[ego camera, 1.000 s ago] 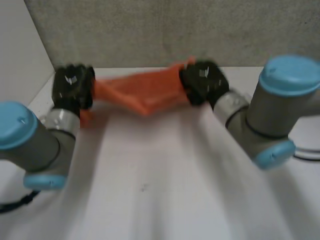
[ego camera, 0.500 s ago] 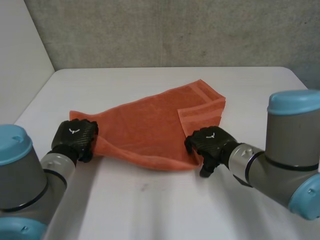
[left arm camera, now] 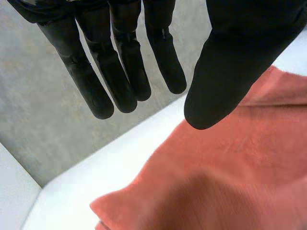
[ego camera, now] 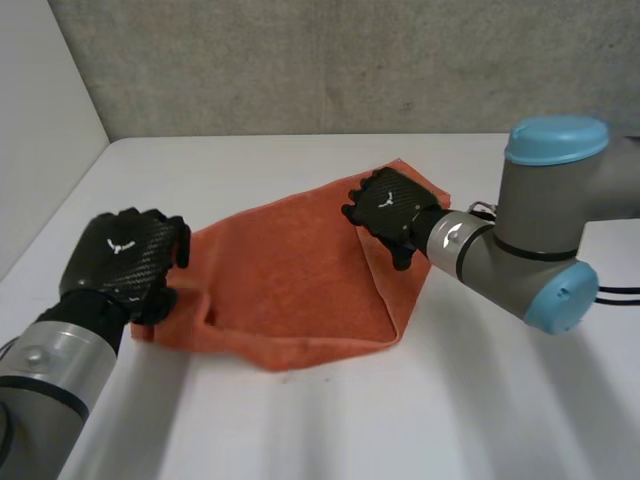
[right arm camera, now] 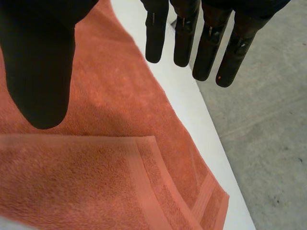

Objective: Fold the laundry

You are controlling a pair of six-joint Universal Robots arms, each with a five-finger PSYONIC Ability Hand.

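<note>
An orange towel (ego camera: 290,285) lies on the white table (ego camera: 430,420), its right side folded over toward the middle. My left hand (ego camera: 120,262) hovers above the towel's left corner. In the left wrist view its fingers (left arm camera: 120,72) are straight and hold nothing, with the towel (left arm camera: 230,182) below them. My right hand (ego camera: 392,208) is over the towel's far right part, near the folded flap. There too the fingers (right arm camera: 211,43) are straight and apart from the thumb, above the towel (right arm camera: 96,182), with nothing between them.
A grey wall (ego camera: 330,60) runs along the table's far edge and a white side wall (ego camera: 40,130) stands at the left. Bare table lies in front of the towel and to its right.
Both hands carried the towel from the far side toward the near side, laid it down, then opened and lifted off. The right hand moved from the near right edge to the far right.
</note>
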